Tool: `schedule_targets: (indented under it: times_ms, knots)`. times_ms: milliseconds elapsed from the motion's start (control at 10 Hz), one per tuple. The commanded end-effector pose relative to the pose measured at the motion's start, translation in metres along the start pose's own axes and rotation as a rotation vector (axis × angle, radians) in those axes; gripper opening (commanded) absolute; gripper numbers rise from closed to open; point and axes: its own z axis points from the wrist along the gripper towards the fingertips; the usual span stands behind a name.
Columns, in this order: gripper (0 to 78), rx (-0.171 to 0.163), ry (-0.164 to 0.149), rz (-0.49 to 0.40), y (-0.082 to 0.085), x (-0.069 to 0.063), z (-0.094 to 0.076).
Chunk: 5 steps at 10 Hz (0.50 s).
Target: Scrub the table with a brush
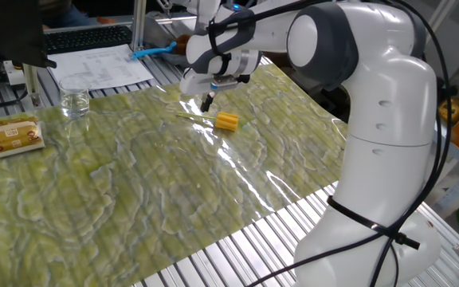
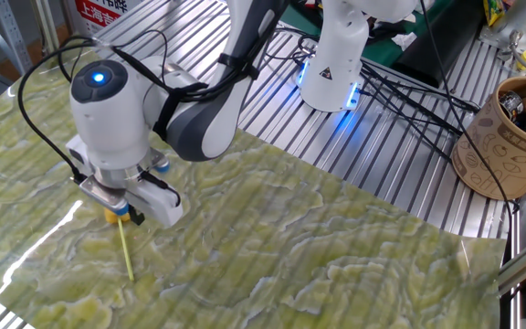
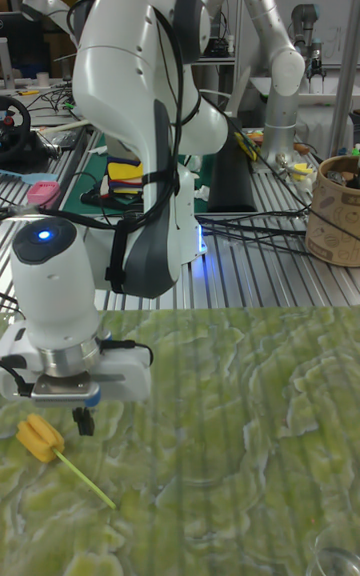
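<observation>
Brush (image 1: 225, 121) lying flat on the green-yellow marbled surface (image 1: 134, 175), yellow ribbed head toward the far side, thin pale stick handle (image 2: 126, 249) trailing across the sheet. Gripper (image 1: 206, 103) hanging just above and beside the head, not touching it, holding nothing; fingers (image 3: 84, 422) dark and close together in the tall fixed view, fully closed.

Likely very light, with a stiff but slender stick prone to rolling or skidding on the glossy sheet if nudged from one side. Head bulkier and ribbed, probably offering better grip than the stick, though perhaps a little soft. Best hold probably across the head or at the stick right next to it, jaws square to the long axis, coming straight down. Too thin a handle for a sure pinch further out, and apt to pivot under scrubbing pressure. Grasp not yet made; scrubbing not begun
</observation>
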Motion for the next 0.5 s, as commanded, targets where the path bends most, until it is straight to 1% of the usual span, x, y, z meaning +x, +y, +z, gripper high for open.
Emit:
schedule_targets:
  times_ms: [100, 300, 500]
  knots:
    - [0.0, 0.027, 0.071, 0.078, -0.0005, -0.0011, -0.0014]
    - [0.0, 0.025, 0.084, 0.070, -0.0005, -0.0011, -0.0014]
    - [0.0, 0.029, 0.081, 0.061, -0.0005, -0.0011, -0.0014]
